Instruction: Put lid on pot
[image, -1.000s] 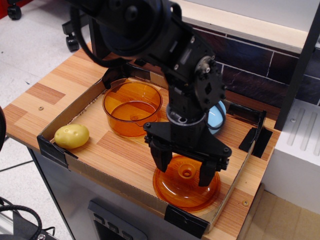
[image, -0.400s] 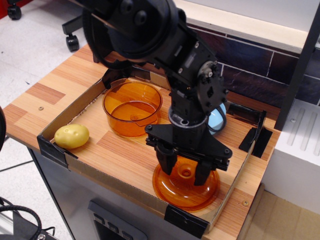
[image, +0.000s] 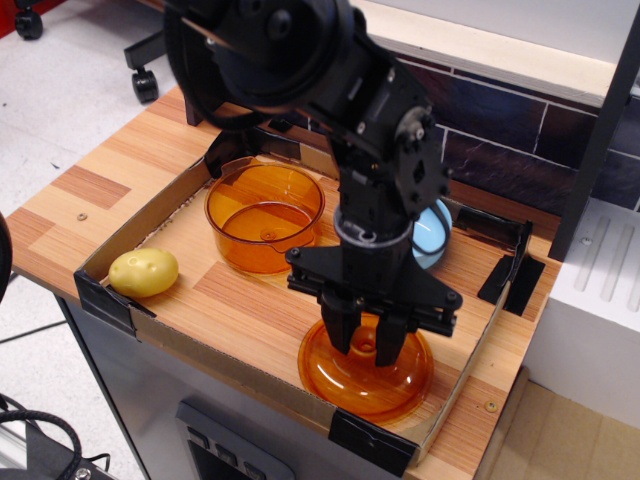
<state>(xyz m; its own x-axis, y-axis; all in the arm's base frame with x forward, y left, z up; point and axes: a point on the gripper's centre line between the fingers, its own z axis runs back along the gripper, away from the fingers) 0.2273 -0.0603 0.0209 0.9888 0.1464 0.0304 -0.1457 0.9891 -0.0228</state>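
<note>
The lid (image: 366, 372) lies dome-up on the counter (image: 250, 300), directly beneath the fingers (image: 341, 330), near the front right corner of a low cardboard tray wall (image: 225, 358). Its small central knob (image: 367, 345) sits between the two black fingers, which point straight down and have closed in tight against it on either side; they appear to grip the knob, though the contact itself is partly hidden by the fingertips. The lid's rim rests flat on the wood, just inside the tray's front edge. Up and to the left of the fingers, well apart from them, stands the pot (image: 264, 215), upright and uncovered, its stepped rim showing. Behind the fingers and slightly to the right, a light blue bowl (image: 432, 232) is mostly hidden by the arm (image: 330, 90). Far to the left of the fingers, near the tray's front left corner, lies a yellow potato (image: 143, 272), clear of both pot and lid.
</note>
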